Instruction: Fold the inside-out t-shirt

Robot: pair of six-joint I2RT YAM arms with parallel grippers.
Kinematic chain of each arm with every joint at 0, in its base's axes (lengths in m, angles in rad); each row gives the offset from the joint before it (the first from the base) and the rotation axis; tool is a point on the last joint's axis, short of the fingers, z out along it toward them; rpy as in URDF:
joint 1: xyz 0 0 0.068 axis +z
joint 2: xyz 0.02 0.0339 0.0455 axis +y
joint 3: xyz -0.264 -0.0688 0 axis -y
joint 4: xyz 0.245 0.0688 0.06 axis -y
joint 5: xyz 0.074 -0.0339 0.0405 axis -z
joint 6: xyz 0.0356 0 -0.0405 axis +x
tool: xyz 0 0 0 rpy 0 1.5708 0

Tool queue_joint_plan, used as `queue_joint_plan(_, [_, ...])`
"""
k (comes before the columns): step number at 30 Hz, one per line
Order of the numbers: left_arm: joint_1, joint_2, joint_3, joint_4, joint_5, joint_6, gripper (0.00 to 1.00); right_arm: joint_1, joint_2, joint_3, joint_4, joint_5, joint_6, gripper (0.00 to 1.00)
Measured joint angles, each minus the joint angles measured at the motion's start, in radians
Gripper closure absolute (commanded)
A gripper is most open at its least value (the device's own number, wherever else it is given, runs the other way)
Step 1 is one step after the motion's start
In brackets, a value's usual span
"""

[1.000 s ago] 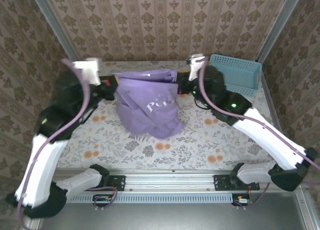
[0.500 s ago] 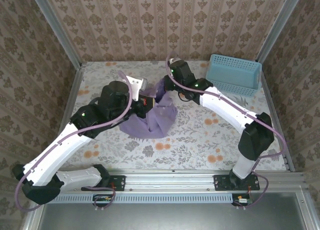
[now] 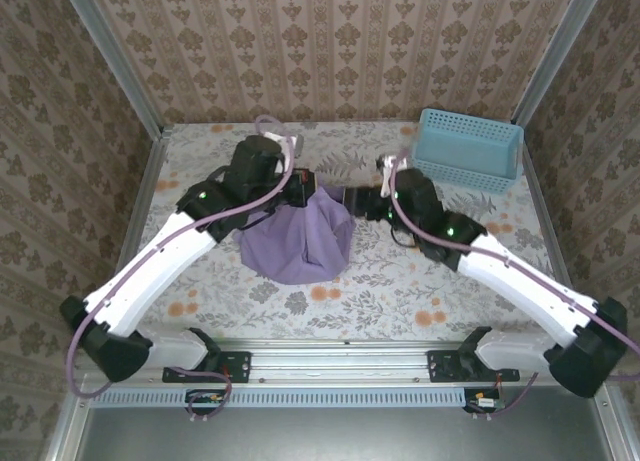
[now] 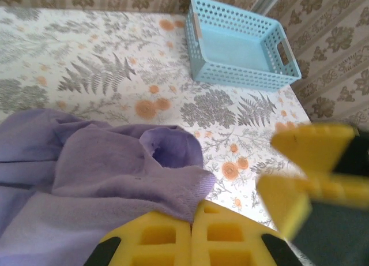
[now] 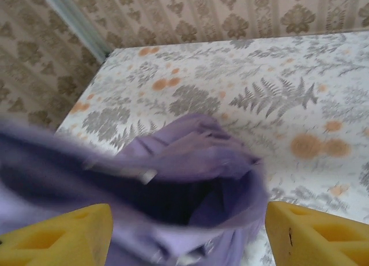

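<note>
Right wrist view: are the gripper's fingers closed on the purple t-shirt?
No, the right gripper holds its yellow fingers far apart at the lower corners, with the t-shirt between them.

The inside-out t-shirt point(image 3: 297, 243) lies heaped midway on the desk point(image 3: 400, 281), between left hand point(image 3: 305, 189) and right hand point(image 3: 352, 199) — basket point(image 3: 470, 149) behind, far right.

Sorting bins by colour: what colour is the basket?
The basket is light blue, clearest in the left wrist view.

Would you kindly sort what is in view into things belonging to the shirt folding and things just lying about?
Belongs to the job: lavender t-shirt; left gripper, shut on it; right gripper, open.
Lying about: blue basket, empty.
</note>
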Motion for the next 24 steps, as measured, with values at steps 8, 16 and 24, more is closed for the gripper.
queue_joint_plan(8, [-0.001, 0.336, 0.2, 0.01, 0.15, -0.018, 0.65, 0.071, -0.224, -0.308, -0.015, 0.179, 0.119, 0.26])
queue_joint_plan(16, [-0.054, 0.346, 0.098, -0.087, 0.105, 0.034, 0.19, 0.071, -0.311, -0.474, -0.019, 0.201, 0.21, 0.24])
queue_joint_plan(24, [-0.055, 0.135, -0.225, -0.106, -0.013, 0.019, 0.21, 0.071, -0.158, -0.486, 0.038, 0.19, 0.27, 0.23])
